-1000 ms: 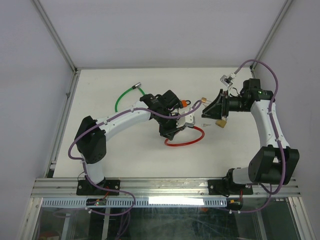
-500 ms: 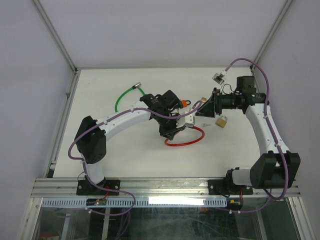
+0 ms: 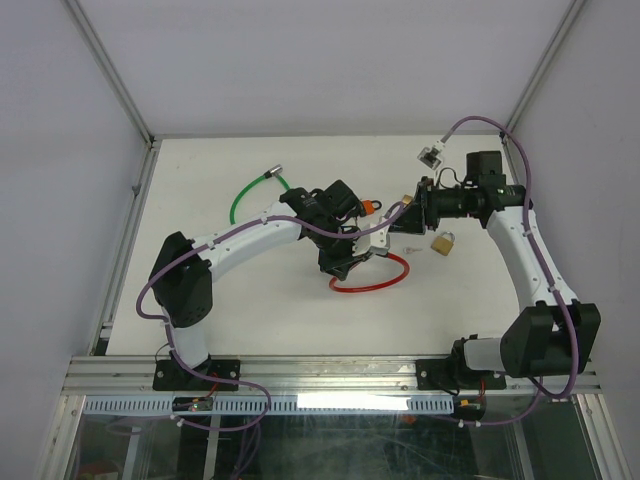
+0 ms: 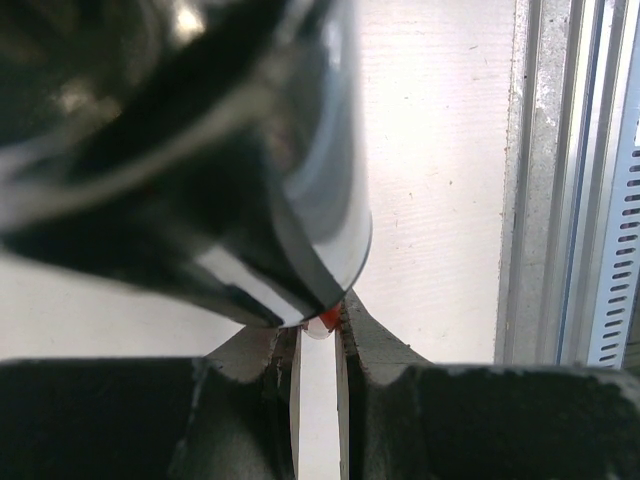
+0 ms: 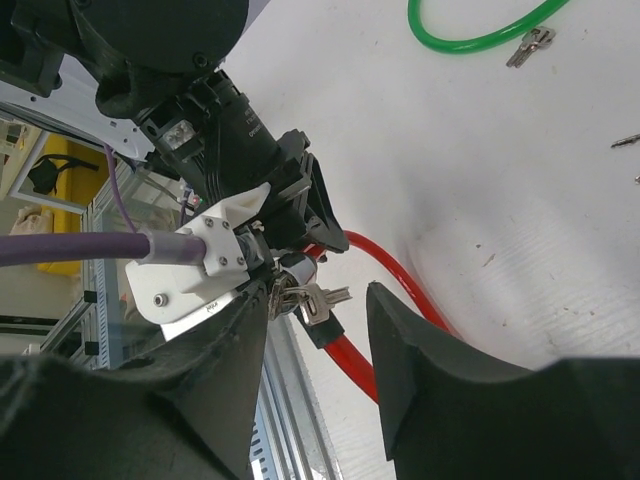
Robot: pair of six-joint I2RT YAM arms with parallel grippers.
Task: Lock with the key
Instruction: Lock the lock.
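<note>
A red cable lock (image 3: pixel 372 286) lies looped on the white table. My left gripper (image 3: pixel 352 258) is shut on its head end and holds it off the table. In the left wrist view the jaws (image 4: pixel 320 325) pinch a red and white part, with a blurred dark body in front. A bunch of silver keys (image 5: pixel 312 298) hangs from the lock's cylinder. My right gripper (image 5: pixel 318 300) is open, with one finger on each side of the keys and not touching them. In the top view the right gripper (image 3: pixel 408 212) faces the left one closely.
A brass padlock (image 3: pixel 445 242) lies on the table just under the right arm. A green cable (image 3: pixel 252 190) lies at the back left, also in the right wrist view (image 5: pixel 480 25). The table's metal rail (image 4: pixel 570 180) runs along the near edge.
My right arm has swung left and brought its open gripper up to the keys at the left gripper. The left arm and the brass padlock have not moved.
</note>
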